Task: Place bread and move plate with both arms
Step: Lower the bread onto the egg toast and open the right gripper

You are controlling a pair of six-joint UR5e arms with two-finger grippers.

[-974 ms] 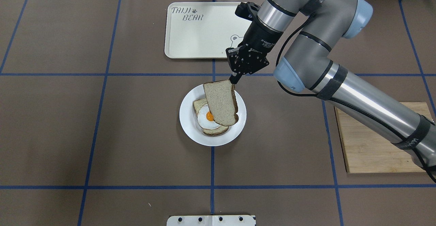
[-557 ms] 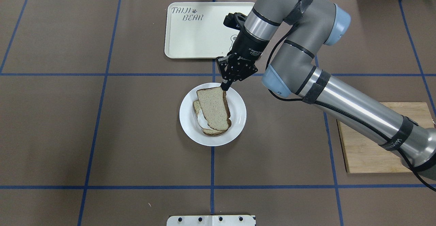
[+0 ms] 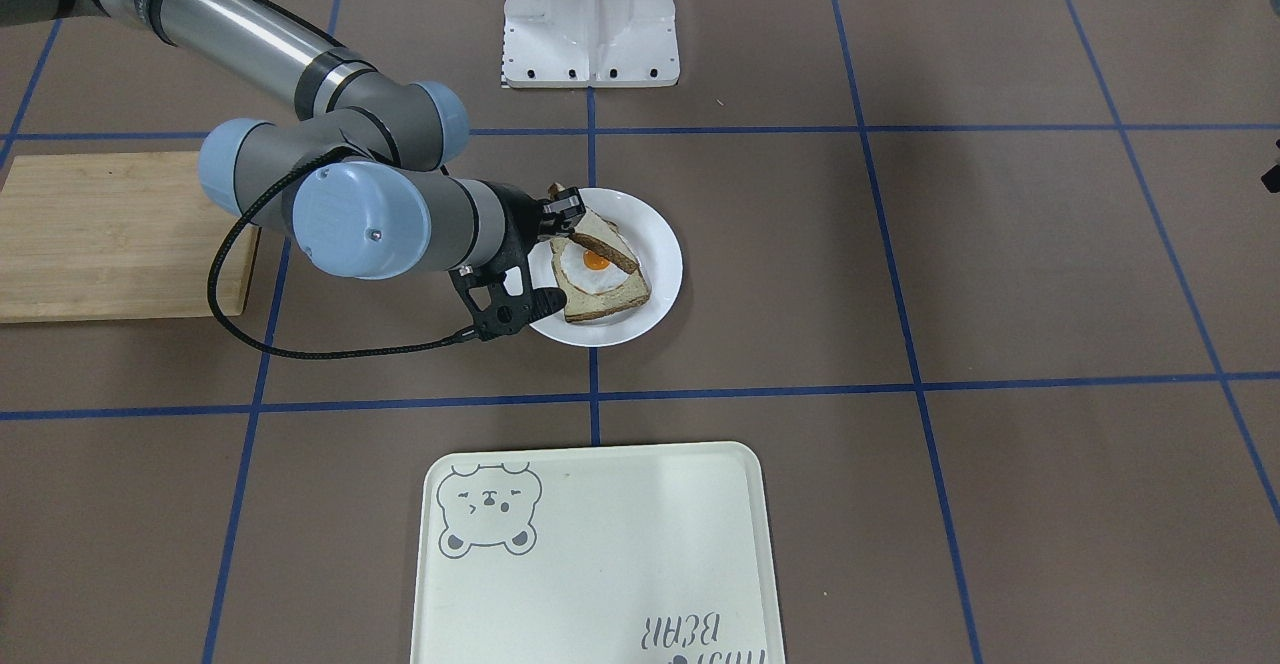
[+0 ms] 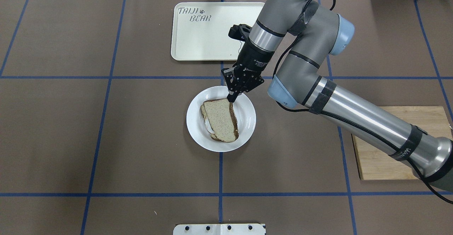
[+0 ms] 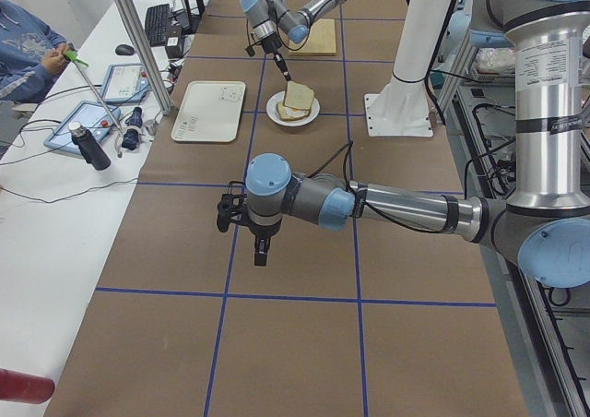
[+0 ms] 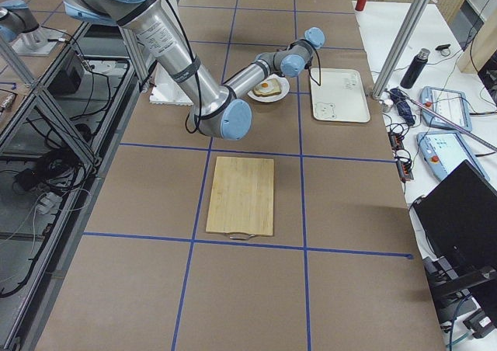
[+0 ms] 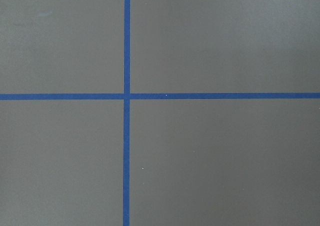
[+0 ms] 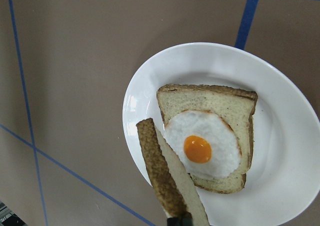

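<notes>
Right claw (image 4: pixel 231 98) is pinching narrowly shut on one corner of the bread (image 4: pixel 221 118). The bread is hanging tilted just below the claw, slanting over the egg-topped slice (image 8: pixel 200 146); contact unclear. Plate (image 4: pixel 194 130) is sitting right under the claw, carrying the egg-topped slice. Tray (image 4: pixel 198 40) is lying beyond the claw on the surface (image 4: pixel 106 139). Left claw (image 5: pixel 262 249) is hovering well apart; can't tell its opening.
</notes>
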